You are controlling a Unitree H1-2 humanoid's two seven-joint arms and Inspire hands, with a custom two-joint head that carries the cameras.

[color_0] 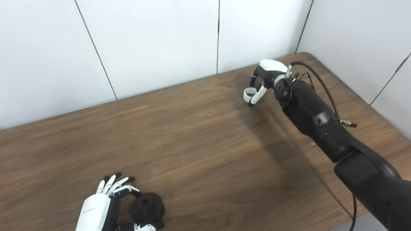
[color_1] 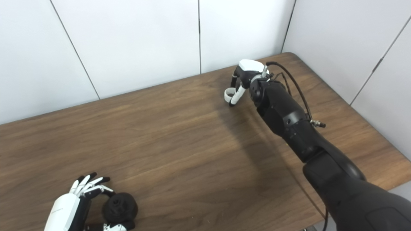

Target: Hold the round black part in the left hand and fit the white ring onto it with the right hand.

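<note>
L hand (color_0: 99,208) at near-left edge of counter (color_0: 192,134), fingers (color_0: 113,184) spread upward and part-curled round black part (color_0: 147,208). Thumb under part at bottom edge of view. Fingers close beside part, loosely cupping it; can't tell for sure if grip is firm. Part sits low, on or just above counter, raised hub in middle facing up.

R arm reaches far across to back-right of counter, near wall. R hand (color_0: 265,80) bent down at wrist, fingers (color_1: 236,93) pinching white ring (color_0: 249,94). Ring upright, held at fingertips, just above or touching wood; can't tell which. Shadow of arm runs across counter below it.

Ring and part well apart: ring far right-back, part near left-front. Cable loops along R forearm.
</note>
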